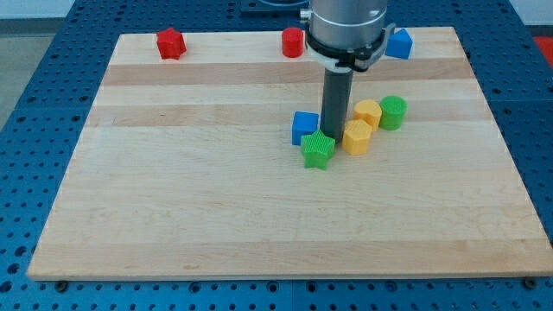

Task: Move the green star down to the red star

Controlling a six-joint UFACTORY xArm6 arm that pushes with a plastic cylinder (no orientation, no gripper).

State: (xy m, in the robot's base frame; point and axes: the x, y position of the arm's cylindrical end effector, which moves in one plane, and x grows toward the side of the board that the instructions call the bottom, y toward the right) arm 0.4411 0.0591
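Observation:
The green star (318, 150) lies on the wooden board a little right of the middle. My tip (333, 137) stands right at its upper right edge, touching or nearly touching it, between the star and a yellow block (357, 136). The red star (171, 43) lies far off at the view's top left corner of the board. A blue cube (304, 127) sits just above and left of the green star.
A second yellow block (368, 112) and a green cylinder (392, 112) sit to the right of my tip. A red cylinder (293, 41) and a blue block (398, 43) lie along the top edge. The board (216, 216) rests on a blue perforated table.

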